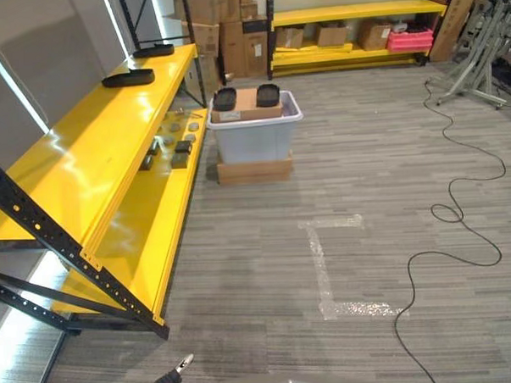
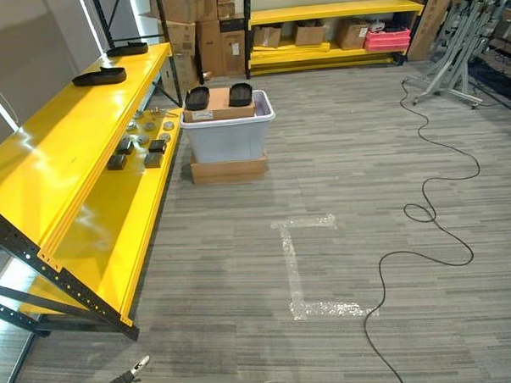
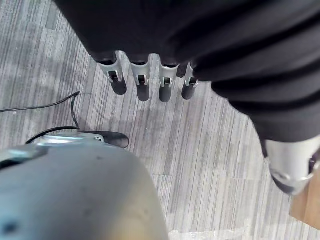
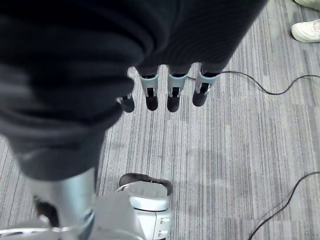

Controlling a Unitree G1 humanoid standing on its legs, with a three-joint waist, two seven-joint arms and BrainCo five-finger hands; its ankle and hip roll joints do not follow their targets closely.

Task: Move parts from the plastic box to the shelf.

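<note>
Warehouse room, grey carpet floor (image 1: 365,178), yellow shelf (image 1: 109,138) along robot's left. Left eye view: plastic box (image 1: 254,128) sits on flat cardboard just beside the shelf, two dark parts (image 1: 267,94) resting on a carton inside – well ahead of the robot. Right eye view: small parts already on lower shelf (image 2: 143,145). Left wrist view: left hand (image 3: 145,82) fingers straight, empty. Right wrist view: right hand (image 4: 165,92) same, relaxed, holding nothing. Step is approach – walk close, square up to the box before reaching.

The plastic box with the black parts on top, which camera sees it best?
The right eye view: the plastic box sits whole near the middle, on a flat cardboard piece beside the yellow shelf. The left eye view shows it about as well. Both wrist views look down at carpet.
</note>
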